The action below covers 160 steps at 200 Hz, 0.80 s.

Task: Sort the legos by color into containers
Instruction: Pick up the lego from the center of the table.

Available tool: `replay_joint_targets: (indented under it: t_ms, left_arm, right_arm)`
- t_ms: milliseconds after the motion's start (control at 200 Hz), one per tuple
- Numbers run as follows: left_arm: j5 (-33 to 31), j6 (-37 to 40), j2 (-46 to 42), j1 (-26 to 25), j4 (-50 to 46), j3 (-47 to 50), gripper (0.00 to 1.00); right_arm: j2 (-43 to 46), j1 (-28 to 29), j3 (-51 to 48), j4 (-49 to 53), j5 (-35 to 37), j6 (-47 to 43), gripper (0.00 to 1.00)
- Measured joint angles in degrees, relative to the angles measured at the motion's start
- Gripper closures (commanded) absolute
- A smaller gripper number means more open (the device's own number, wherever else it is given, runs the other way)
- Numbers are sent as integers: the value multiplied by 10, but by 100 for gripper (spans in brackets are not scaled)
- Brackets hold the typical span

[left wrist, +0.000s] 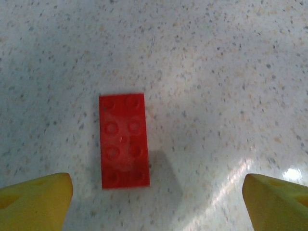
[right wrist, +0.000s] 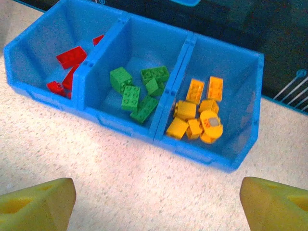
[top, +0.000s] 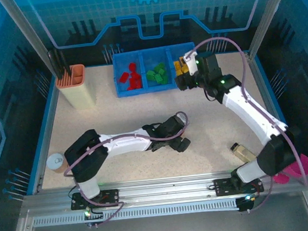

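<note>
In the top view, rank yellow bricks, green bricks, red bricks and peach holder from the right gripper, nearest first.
1. Yellow bricks, right compartment, by the right gripper.
2. Green bricks, middle compartment.
3. Red bricks, left compartment.
4. Peach holder, far left.

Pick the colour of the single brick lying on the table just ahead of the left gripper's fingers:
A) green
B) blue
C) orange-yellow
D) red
D: the left wrist view shows one red brick lying flat, studs up, on the speckled table, just beyond the open left gripper and not held by it.
</note>
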<state>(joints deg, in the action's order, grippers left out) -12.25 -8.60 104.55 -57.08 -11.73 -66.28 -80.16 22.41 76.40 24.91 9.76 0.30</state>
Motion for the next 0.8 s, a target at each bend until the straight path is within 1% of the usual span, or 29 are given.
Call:
replay_joint_targets:
  t_ms: [95, 225, 310, 360, 465, 560, 635, 801]
  left_arm:
    - [0, -1, 38, 5, -11, -34, 14]
    - [9, -14, 71, 22, -29, -51, 18]
    - [18, -22, 89, 35, -42, -57, 23]
    - [20, -29, 96, 42, -45, -60, 28]
    - [35, -40, 102, 47, -52, -77, 41]
    - [32, -50, 111, 48, -61, -88, 56]
    - [32, -54, 115, 54, -69, -93, 65]
    - [41, -70, 111, 63, -73, -94, 71]
  right_arm:
    - [60, -1, -43, 8, 1, 23, 9]
    - [141, -9, -80, 18, 3, 45, 8]
    - [181, -20, -91, 24, 3, 55, 7]
    - [198, -26, -95, 27, 3, 59, 7]
    - [216, -35, -99, 36, 4, 64, 7]
    - [218, -38, -102, 46, 4, 68, 7]
    - [219, -41, -107, 52, 5, 71, 7]
    - [237, -49, -119, 70, 7, 81, 6]
